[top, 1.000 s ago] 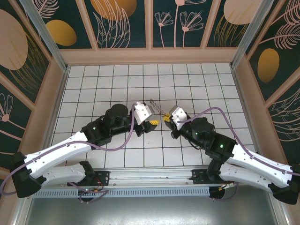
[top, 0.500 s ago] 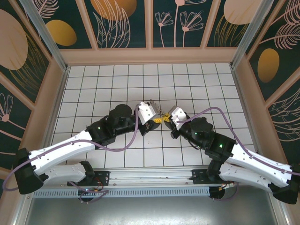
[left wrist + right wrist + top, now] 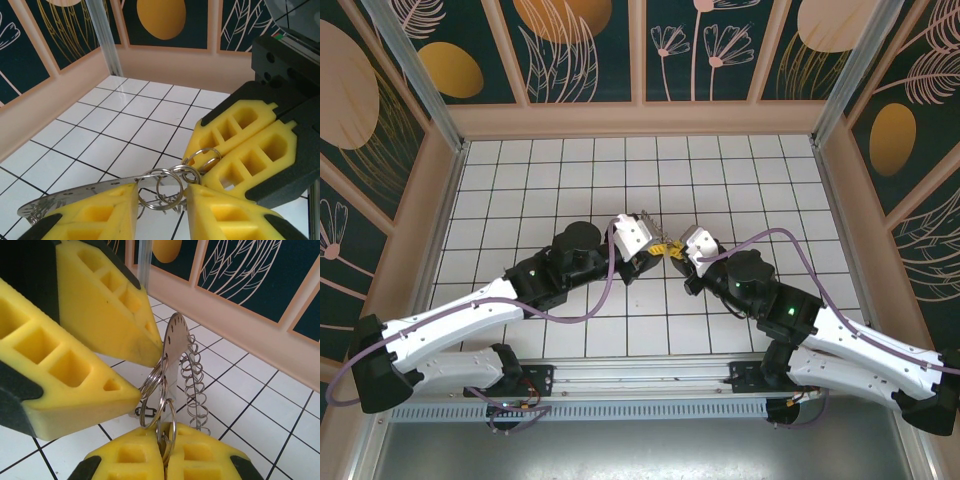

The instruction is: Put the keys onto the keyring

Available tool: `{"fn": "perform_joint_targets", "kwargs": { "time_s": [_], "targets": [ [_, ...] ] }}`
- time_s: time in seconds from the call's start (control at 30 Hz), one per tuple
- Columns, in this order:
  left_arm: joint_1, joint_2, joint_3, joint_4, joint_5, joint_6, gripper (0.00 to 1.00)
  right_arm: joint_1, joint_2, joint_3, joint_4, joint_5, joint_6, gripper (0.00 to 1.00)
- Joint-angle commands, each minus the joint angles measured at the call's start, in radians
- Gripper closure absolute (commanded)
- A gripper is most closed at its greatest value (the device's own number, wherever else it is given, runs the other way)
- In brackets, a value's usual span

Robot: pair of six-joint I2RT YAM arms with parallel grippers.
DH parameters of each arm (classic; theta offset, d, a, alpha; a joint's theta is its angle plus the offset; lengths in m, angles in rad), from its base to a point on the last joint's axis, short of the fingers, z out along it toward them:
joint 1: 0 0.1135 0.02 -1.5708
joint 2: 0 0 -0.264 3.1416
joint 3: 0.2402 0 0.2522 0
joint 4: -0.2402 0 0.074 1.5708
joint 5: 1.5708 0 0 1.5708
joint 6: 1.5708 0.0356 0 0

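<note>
Now: left gripper (image 3: pixel 160 194) straddles keyring (image 3: pixel 175 340) over table (image 3: pixel 520 160) centre | right gripper (image 3: pixel 164 434) clamped on a small loop (image 3: pixel 160 385) of it | keep left steady, pry loop open gently, small twists, no yanking

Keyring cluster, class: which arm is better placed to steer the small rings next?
Right, probably. The right gripper is pinched shut on the small rings, so it controls them. The left gripper straddles them with a gap; its grip is unclear.
</note>
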Motion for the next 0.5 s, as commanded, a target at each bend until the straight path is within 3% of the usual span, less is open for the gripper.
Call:
{"fn": "perform_joint_targets", "kwargs": {
  "time_s": [0.0, 0.47],
  "targets": [
    [-0.005, 0.012, 0.042, 0.028, -0.042, -0.002, 0.69, 0.009, 0.007, 0.02, 0.073, 0.011, 0.011, 1.0],
    [-0.005, 0.075, 0.08, 0.056, -0.149, -0.006, 0.68, 0.009, 0.013, 0.019, 0.109, 0.005, 0.016, 1.0]
  ]
}}
